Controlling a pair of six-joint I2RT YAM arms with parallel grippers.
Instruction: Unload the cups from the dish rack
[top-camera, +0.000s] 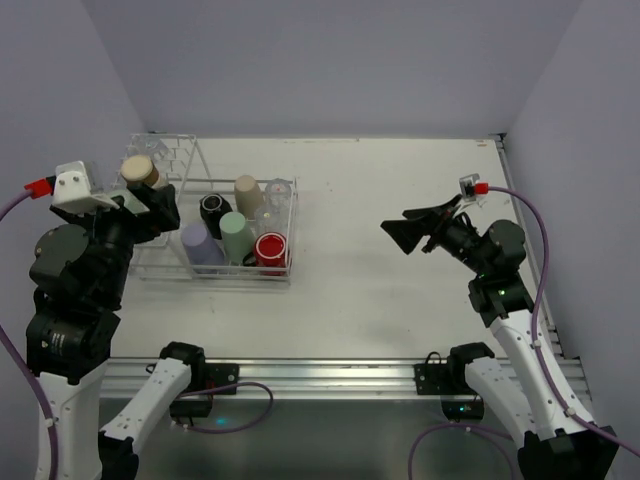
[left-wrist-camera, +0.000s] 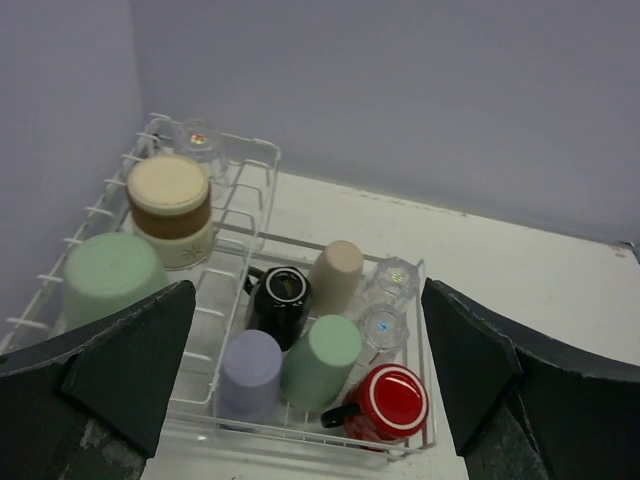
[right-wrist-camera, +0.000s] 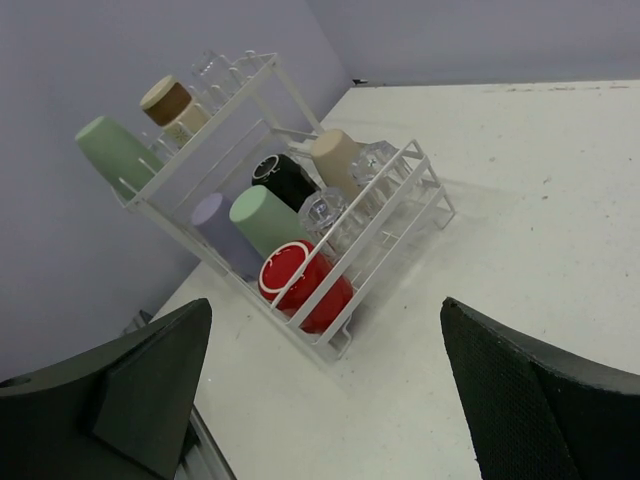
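Behind left arm (top-camera: 95, 250), dish rack (top-camera: 240, 277) partly hidden

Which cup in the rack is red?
The shiny red mug with a dark handle, sitting right beside the pale mint green cup. Every other cup is a different colour.

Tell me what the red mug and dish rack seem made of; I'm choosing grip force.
Red mug: likely glazed ceramic, glossy with bright highlights and a white rim. Dish rack: thin wire, probably white-coated metal; matte, even white rods.
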